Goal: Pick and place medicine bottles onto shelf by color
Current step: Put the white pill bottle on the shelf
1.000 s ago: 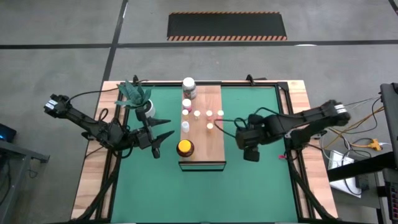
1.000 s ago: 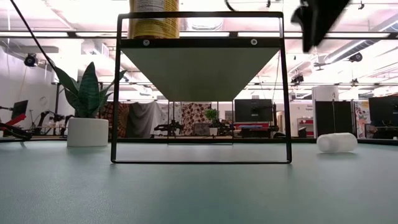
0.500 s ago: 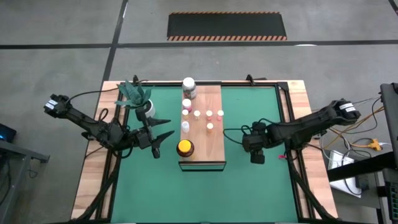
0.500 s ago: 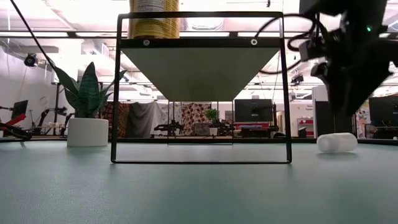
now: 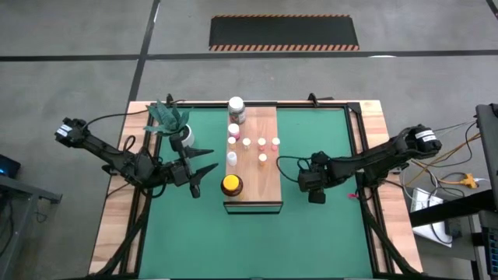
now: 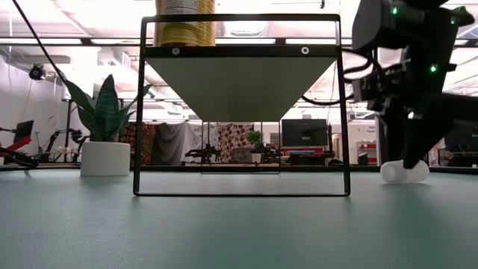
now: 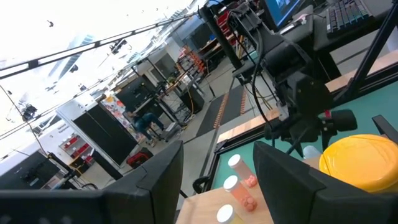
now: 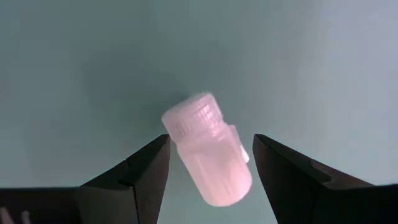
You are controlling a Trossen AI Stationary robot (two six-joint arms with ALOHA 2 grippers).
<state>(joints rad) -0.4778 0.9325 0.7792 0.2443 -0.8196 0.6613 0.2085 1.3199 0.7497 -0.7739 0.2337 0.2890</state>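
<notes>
The shelf is a wooden board on a black frame in the middle of the green mat. On it stand an amber yellow-lidded jar, a white-lidded jar and several tiny bottles. One small white bottle lies on its side on the mat, to the right of the shelf. My right gripper points down over it, open, one finger on either side and neither touching. My left gripper hangs level and open left of the shelf, facing the yellow-lidded jar, with nothing between its fingers.
A white pot with a green plant stands at the mat's far left, behind my left arm. The shelf's black frame legs stand just left of the lying bottle. The green mat in front of the shelf is bare.
My right gripper has come down from high above the mat until its fingers stand around the lying white bottle. It has also shifted slightly away from the shelf. The bottle has stayed where it was.
</notes>
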